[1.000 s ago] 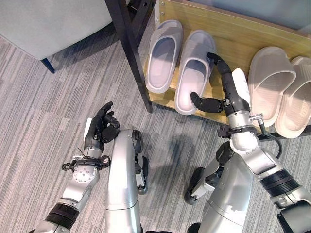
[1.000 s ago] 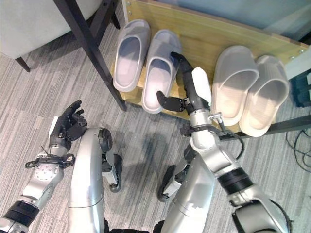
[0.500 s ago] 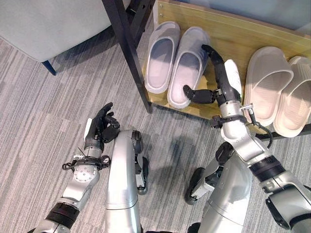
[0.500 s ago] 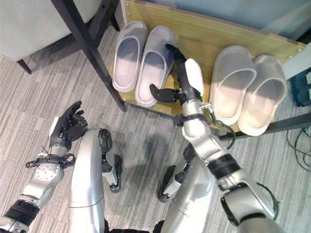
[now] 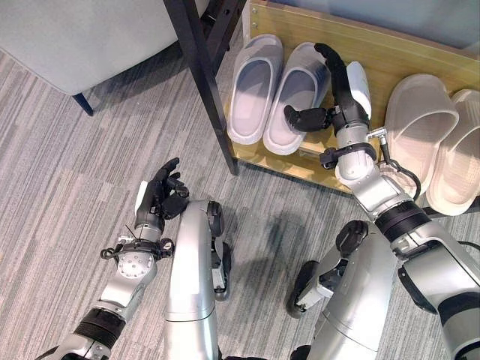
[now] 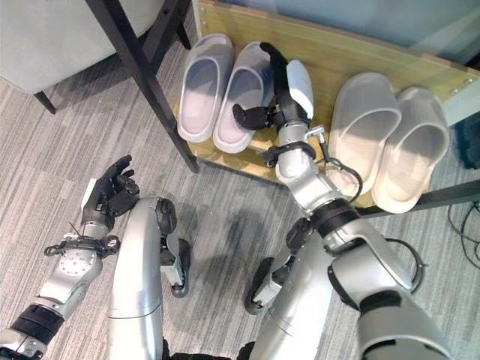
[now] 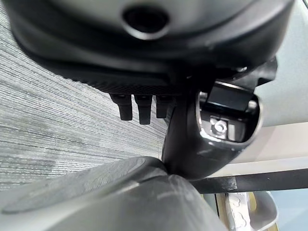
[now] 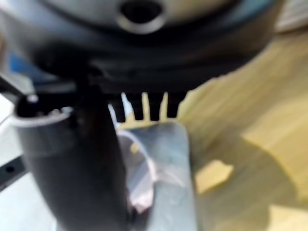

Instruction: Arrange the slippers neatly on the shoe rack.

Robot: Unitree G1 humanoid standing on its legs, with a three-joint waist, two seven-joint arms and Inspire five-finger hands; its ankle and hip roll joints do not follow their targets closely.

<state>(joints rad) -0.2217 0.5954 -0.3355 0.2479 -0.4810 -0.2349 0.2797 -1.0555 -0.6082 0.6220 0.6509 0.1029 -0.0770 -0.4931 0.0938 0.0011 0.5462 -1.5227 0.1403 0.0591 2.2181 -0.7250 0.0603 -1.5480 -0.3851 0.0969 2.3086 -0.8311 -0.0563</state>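
Setting: grey striped carpet (image 5: 67,172) with a low wooden shoe rack (image 5: 375,56) standing past a black frame leg (image 5: 206,82); a pale upholstered seat (image 5: 67,34) is sitting off to the left-hand side. Item, grey slippers, count two: the nearer grey slipper (image 5: 296,97) is lying on the rack shelf directly against the right hand (image 5: 339,94), the hand's straight fingers running along its outer edge toward the toe and the thumb reaching across at its heel; the hand is spread, bracketing and not clamping, as far as the eye views are showing. The second grey slipper (image 5: 255,86) is lying just beyond the first, on the side away from the palm, the two touching or nearly so. Item, beige slippers (image 5: 435,146), count two: resting on the same shelf behind the back of the right hand, apart from it. Left hand (image 5: 159,196), count one: hanging idle over the carpet, fingers loosely relaxed, holding nothing. Risk, as judged: both grey heels are sitting near the shelf's front lip, so a sideways shove could be skewing the pair, crowding the far slipper against the frame leg, or tipping a heel off the edge.
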